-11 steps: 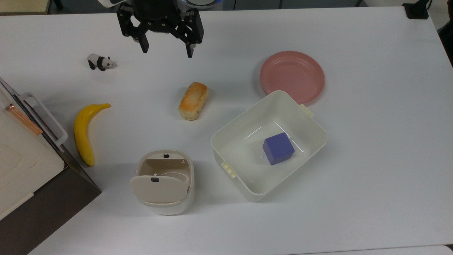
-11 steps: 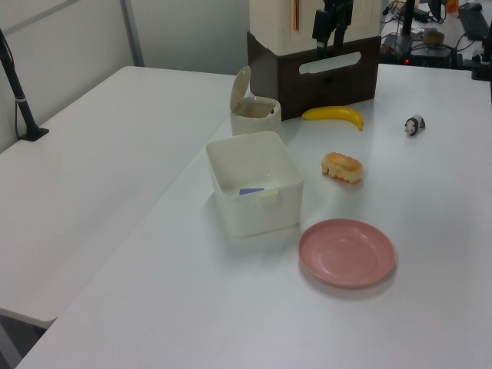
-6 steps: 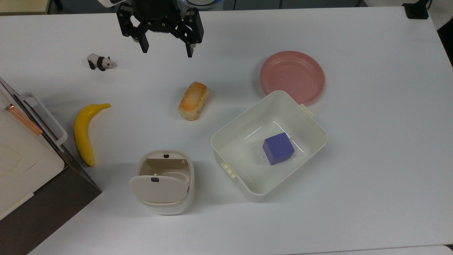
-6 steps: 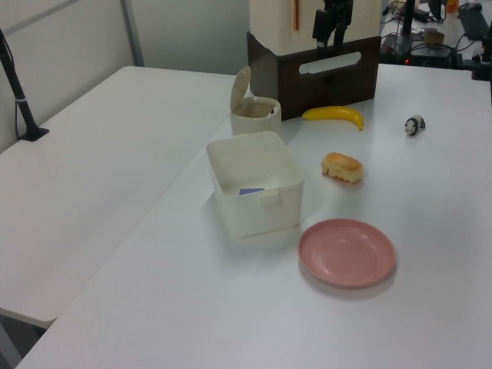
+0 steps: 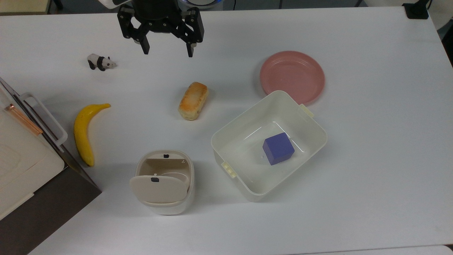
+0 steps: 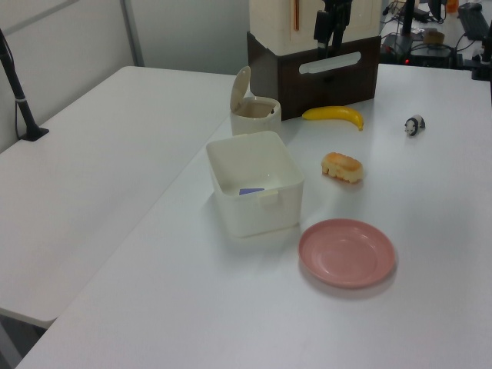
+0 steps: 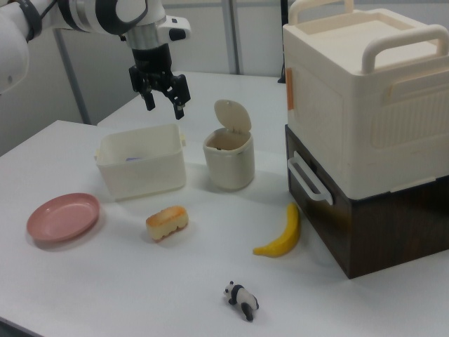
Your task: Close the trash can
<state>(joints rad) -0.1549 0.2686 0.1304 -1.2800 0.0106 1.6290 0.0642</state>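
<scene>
Tool hung w/ fingers spread wide, nothing held, high above the desk at the top view's 12 o'clock edge; in the right view tool sat up over the tub. Bread roll lay approx. 5 o'clock from it in the top view, panda toy at 9. Trash can stood well apart at 6 o'clock, near the desk's front, just beside the white tub w/ blue cube. Its lid stood up on the hinge, open. Judged: best approach = travel over the roll w/o dipping, come down behind the raised lid, push its top edge fwd & down toward the black button side, gently so the light can doesn't tip or slide.
</scene>
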